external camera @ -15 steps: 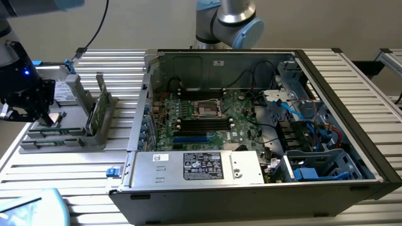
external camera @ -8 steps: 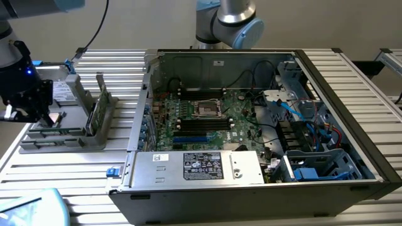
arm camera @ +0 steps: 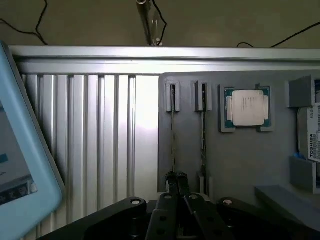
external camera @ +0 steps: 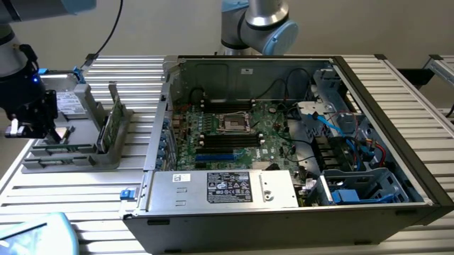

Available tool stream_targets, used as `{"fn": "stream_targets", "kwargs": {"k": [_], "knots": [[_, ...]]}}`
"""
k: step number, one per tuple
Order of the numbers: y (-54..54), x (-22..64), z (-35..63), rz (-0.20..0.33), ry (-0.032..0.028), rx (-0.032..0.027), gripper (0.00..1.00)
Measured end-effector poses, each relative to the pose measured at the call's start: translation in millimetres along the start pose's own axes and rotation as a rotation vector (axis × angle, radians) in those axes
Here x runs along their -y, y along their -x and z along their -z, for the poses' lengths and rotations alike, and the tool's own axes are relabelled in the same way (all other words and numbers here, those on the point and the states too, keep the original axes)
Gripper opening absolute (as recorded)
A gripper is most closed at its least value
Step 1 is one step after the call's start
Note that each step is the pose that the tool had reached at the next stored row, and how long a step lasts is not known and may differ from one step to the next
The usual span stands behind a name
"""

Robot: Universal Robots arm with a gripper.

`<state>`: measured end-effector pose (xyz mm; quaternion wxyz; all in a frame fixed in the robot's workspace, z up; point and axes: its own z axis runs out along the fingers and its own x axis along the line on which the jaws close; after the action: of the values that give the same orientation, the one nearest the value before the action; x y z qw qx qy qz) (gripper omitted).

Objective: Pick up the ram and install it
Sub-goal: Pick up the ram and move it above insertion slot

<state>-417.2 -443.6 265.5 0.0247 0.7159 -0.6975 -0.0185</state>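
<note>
Both fingers (arm camera: 171, 182) were closed together on nothing as the gripper (arm camera: 177, 181) hung above the gray holder (arm camera: 240, 160), in which the ram (arm camera: 173, 135) stood on edge beside a second stick (arm camera: 203, 135), near the processor (arm camera: 247, 107).

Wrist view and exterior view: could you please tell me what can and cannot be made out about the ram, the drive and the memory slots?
Ram: the wrist view sees it edge-on, so its chips are hidden.
Its near end: covered by the gripper, so contact cannot be judged.
Drive: cut off by the wrist view's edge.
Memory slots: clear enough in the exterior view to tell that all are empty.
</note>
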Motion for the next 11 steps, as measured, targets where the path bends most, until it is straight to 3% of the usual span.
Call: {"fn": "stream_targets", "kwargs": {"k": [4,11], "knots": [[0.7,-0.4,-0.5,0.052,-0.0008,0.0007,0.10],[0.7,-0.3,-0.4,0.053,-0.0005,0.0004,0.10]]}}
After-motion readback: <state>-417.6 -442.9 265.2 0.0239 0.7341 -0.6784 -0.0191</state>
